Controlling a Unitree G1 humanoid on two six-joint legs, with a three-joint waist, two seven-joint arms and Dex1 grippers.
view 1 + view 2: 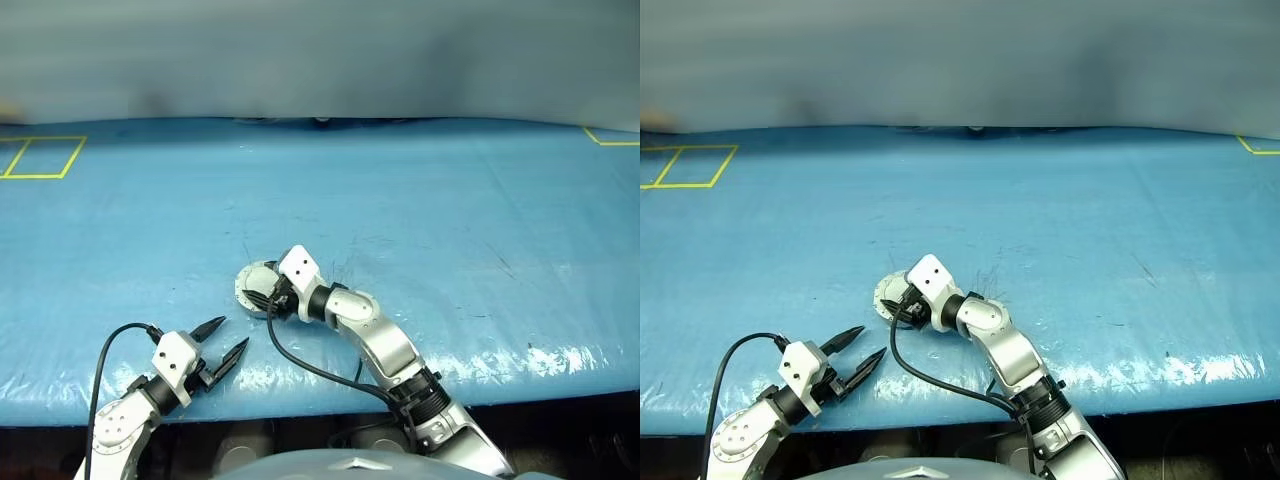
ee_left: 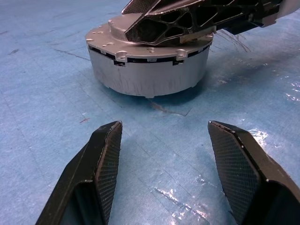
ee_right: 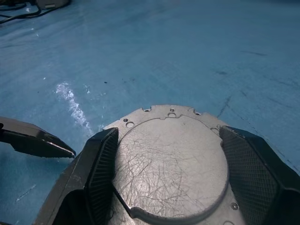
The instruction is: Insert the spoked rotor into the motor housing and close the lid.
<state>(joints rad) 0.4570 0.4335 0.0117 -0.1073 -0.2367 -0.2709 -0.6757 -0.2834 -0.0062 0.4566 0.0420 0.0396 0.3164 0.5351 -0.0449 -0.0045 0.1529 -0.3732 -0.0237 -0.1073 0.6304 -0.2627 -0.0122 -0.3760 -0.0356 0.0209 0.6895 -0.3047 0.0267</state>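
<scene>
The motor housing [image 1: 254, 284], a short silver cylinder, stands on the blue table with the lid [image 3: 171, 159] lying flat on top, smooth silver face up. My right gripper [image 3: 168, 133] grips the lid, closed on it, with its fingers [image 2: 187, 18] lying either side of the lid's raised round centre. My left gripper [image 1: 233, 333] hovers near the table's front edge, open and holding nothing, pointing at the housing [image 2: 147, 75] a short way off. The spoked rotor is hidden.
The blue table cover [image 1: 450, 230] stretches wide around the housing. Yellow tape squares [image 1: 40, 157] mark the far left and a yellow corner [image 1: 610, 138] the far right. The table's front edge [image 1: 520, 395] runs just behind my left gripper.
</scene>
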